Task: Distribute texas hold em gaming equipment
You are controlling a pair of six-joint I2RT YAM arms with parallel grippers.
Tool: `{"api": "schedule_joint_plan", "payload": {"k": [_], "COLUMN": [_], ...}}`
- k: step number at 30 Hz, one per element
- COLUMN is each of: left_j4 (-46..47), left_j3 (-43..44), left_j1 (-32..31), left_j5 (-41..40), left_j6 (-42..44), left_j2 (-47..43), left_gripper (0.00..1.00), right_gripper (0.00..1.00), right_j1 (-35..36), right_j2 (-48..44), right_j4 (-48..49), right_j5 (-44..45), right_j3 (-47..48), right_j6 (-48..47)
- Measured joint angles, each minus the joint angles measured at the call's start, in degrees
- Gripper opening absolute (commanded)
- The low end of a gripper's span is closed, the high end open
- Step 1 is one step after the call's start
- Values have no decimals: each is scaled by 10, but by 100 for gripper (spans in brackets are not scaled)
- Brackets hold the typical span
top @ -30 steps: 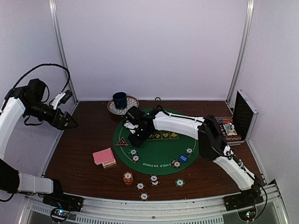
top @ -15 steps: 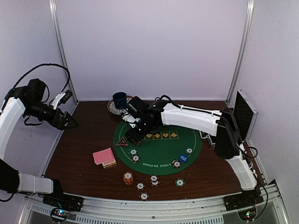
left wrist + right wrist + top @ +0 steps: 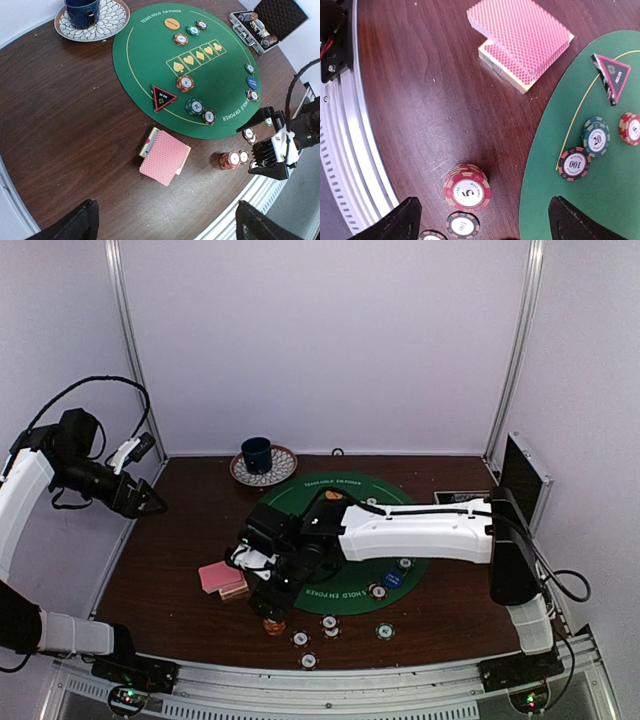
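My right gripper [image 3: 490, 226] is open and hovers over a stack of red poker chips [image 3: 466, 187] on the wood, just off the green mat [image 3: 600, 200]. The stack lies between the fingers but nearer the left one, and nothing is held. From above, the right gripper [image 3: 268, 595] reaches across the mat [image 3: 400, 540], with the red stack [image 3: 272, 625] just in front of it. The pink-backed cards [image 3: 525, 35] lie beyond, the red-rimmed triangle [image 3: 614, 75] on the mat's edge. My left gripper [image 3: 150, 502] hangs open, high at the left. Its view shows the cards [image 3: 165, 157] and the orange button [image 3: 171, 23].
Loose chips [image 3: 329, 623] lie along the near edge by the metal rail [image 3: 330, 680]. A blue mug on a patterned plate [image 3: 262, 462] stands at the back. An open chip case [image 3: 520, 485] sits at the right. The blue button [image 3: 391, 579] rests on the mat.
My right arm swung from the mat's far left side, near the triangle, to the near left over the red chip stack, and its jaws opened wider. The left arm stayed put.
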Motion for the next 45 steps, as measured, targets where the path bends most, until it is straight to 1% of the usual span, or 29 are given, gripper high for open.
{"api": "schedule_joint_plan", "payload": {"k": [7, 20, 24, 36, 41, 45], "left_j4": [0, 0, 0, 0, 0, 0], "left_j3": [0, 0, 0, 0, 0, 0], "left_j1": [0, 0, 0, 0, 0, 0], "left_j5": [0, 2, 2, 2, 2, 2], "left_j6": [0, 0, 0, 0, 0, 0], "left_j2": [-2, -3, -3, -3, -3, -3], "left_gripper": [97, 98, 98, 98, 98, 98], "right_gripper": [92, 82, 74, 42, 36, 27], "right_j1": [-5, -5, -5, -5, -5, -5], "right_j2": [28, 74, 81, 89, 89, 89], "right_j4": [-3, -20, -21, -23, -24, -25], "right_j5": [-18, -47, -49, -52, -53, -54], "right_j3": [0, 11, 21, 26, 27, 27], "right_j6": [-10, -14, -15, -16, -16, -16]}}
